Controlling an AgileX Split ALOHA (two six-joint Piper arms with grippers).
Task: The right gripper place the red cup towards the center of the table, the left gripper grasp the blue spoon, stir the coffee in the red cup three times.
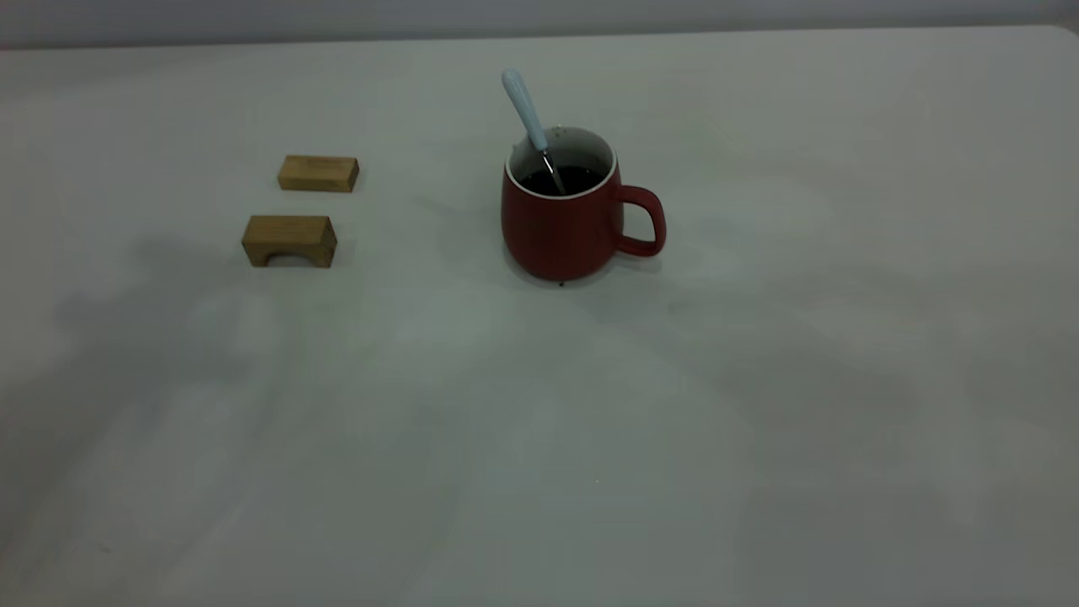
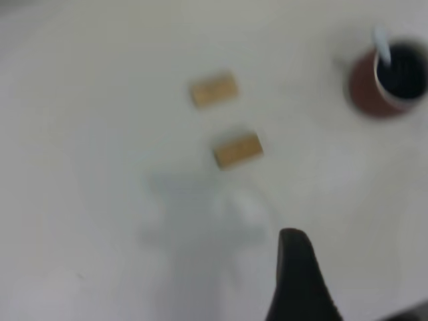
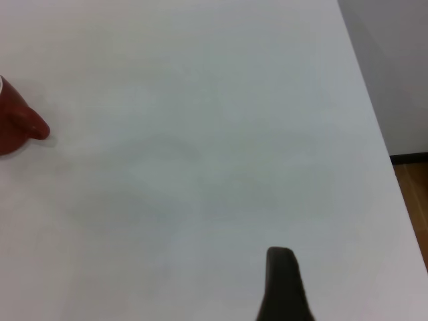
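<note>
Off-white table (image 1: 759, 421) carrying three items: the red cup (image 1: 563, 221) upright near centre, handle toward the right arm's side; well apart toward the left arm's side, a flat wooden block (image 1: 319, 173) and, just nearer the camera, an arched wooden block (image 1: 289, 240)

Exterior view: set in front of the table (image 1: 759, 421), angled moderately downward, fairly near, taking in the red cup (image 1: 560, 228) at centre and two wooden blocks (image 1: 289, 240) at left. Left wrist view: looked down from well above, over one dark finger (image 2: 301, 281), toward the same blocks (image 2: 237, 150) and cup (image 2: 371, 90). Right wrist view: looked down past its own finger (image 3: 282, 284) across bare tabletop to the table's edge and floor, catching only the cup's handle side (image 3: 17, 127). Shared by all three: the cup.
</note>
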